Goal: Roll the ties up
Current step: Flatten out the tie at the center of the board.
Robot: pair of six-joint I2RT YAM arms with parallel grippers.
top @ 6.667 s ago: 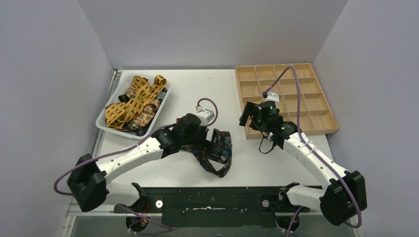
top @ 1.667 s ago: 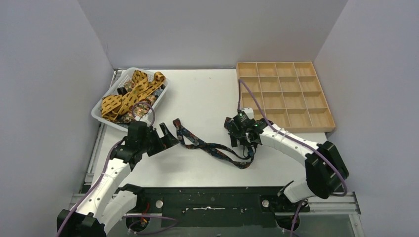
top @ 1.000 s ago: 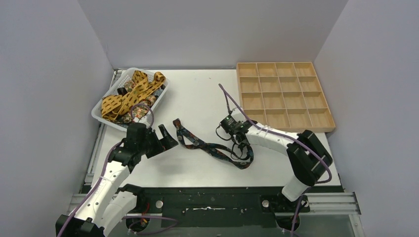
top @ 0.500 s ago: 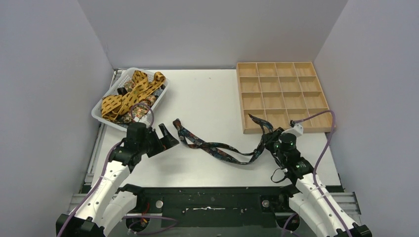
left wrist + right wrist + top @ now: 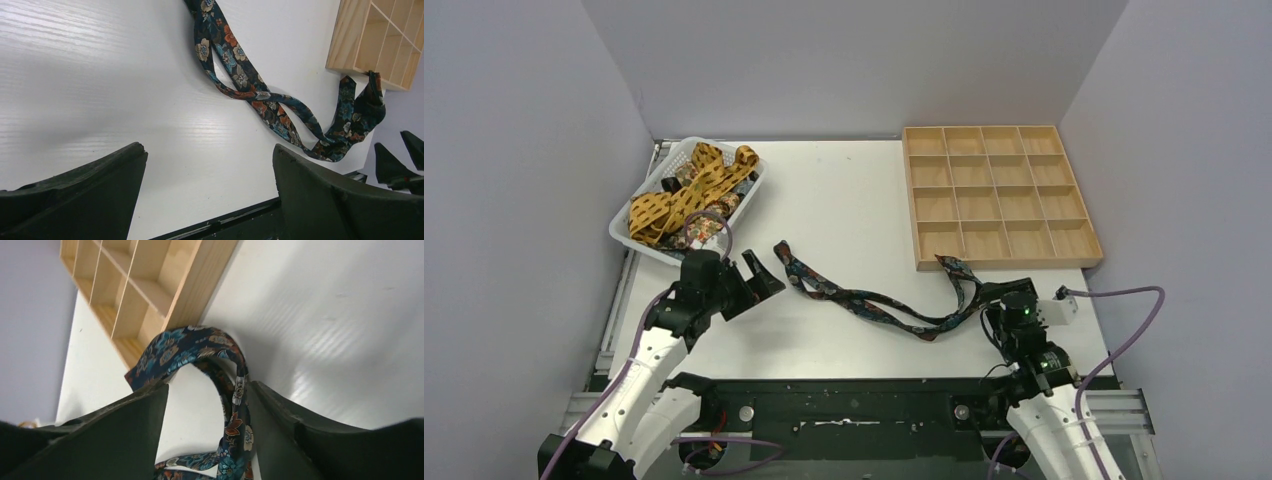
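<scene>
Both arms (image 5: 652, 345) tucked low — right gripper (image 5: 207, 390) wide around the floral tie (image 5: 185, 347).

One loose floral tie (image 5: 864, 297), one basket (image 5: 629, 243) of ties (image 5: 684, 195), one sixteen-cell tray (image 5: 1000, 188).

Floral tie (image 5: 235, 75) (looped) on table (image 5: 100, 100)

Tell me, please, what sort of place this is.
Most likely a robot-learning lab cell: grey walls close in a white table, the left arm and right arm stand at its near edge, and a basket of ties and a wooden tray sit out as props.
</scene>
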